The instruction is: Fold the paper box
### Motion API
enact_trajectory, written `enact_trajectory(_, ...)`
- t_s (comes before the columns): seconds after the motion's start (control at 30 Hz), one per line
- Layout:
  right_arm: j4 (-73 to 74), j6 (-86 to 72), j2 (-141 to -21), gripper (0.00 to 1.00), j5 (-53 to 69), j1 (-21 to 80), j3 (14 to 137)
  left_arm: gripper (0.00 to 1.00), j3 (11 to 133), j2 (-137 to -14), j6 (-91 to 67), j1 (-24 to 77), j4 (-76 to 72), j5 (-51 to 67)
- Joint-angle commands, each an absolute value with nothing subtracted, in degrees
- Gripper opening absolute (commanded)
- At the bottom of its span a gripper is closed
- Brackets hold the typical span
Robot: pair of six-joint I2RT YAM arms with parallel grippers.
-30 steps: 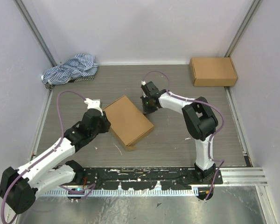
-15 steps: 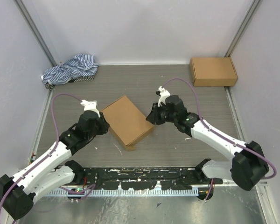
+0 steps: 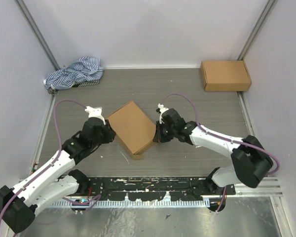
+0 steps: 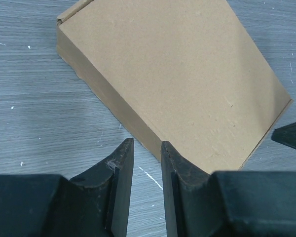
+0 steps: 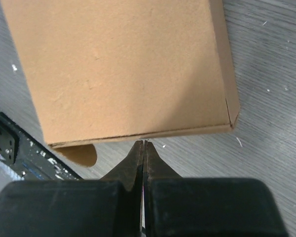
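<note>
paper box lies closed and flat on the table, between the two arms, its long axis slanting from far left to near right. just ahead of the left end effector, jaws slightly apart and empty, runs one long side. the right end effector, pinched shut on nothing, has its tips at the box's short end.

paper box cut off at top, wrist views
</note>
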State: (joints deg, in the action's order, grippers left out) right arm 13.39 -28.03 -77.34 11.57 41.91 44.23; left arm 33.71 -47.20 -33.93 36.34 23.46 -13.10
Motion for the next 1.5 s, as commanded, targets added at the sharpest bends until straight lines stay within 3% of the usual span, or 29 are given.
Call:
enact_trajectory(0.0,13.19,-29.44,-82.08,0.01,8.27,42.43,47.81,0.36,33.35,-47.72,-34.19,36.48,23.44,-12.09)
enact_trajectory(0.23,16.56,-30.26,-89.38,0.01,-1.36,41.87,53.25,0.36,32.8,-46.1,-33.93,36.45,24.77,-12.45)
enact_trajectory(0.4,16.29,-28.39,-93.83,0.01,-1.88,38.78,58.36,0.36,32.23,-45.81,-33.93,36.44,24.14,-12.55)
enact_trajectory(0.57,12.84,-25.61,-101.07,0.01,4.49,33.43,67.55,0.37,32.07,-47.22,-33.93,36.52,23.0,-11.83)
enact_trajectory(0.7,1.41,-27.24,-107.18,0.04,17.07,26.66,71.68,0.39,31.24,-48.22,-33.63,36.46,21.24,-11.62)
enact_trajectory(0.83,-11.48,-34.35,-107.94,0.17,26.71,22.19,68.5,0.54,31.44,-49.52,-33.22,36.47,20.77,-15.62)
enact_trajectory(0.97,-8.27,-32.31,-103.11,0.22,22.96,24.76,64.59,0.74,35.07,-51.91,-31.72,35.27,20.38,-28.3)
enact_trajectory(1.03,-3.26,-31.37,-101.18,0.22,15.71,26.39,63.36,0.77,38.83,-54.97,-30.85,31.38,18.24,-30.32)
enact_trajectory(1.13,1.61,-31.72,-99.39,0.21,10.64,28.12,60.95,0.77,47.45,-63.83,-31.02,19.25,16.07,-20.51)
enact_trajectory(1.27,5.91,-32.29,-97.74,0.06,5.73,31.7,58.48,0.76,59.53,-78.89,-33.16,6.58,18.86,-11.38)
enact_trajectory(1.33,7.63,-32.33,-97.88,0.01,3.44,33.65,58.46,0.75,63.05,-85.72,-34.08,3.51,19.17,-8.56)
enact_trajectory(1.47,9.15,-32.45,-100.53,0.01,0.95,35.58,60.46,0.72,66.37,-95.51,-35.41,1.0,17.47,-4.86)
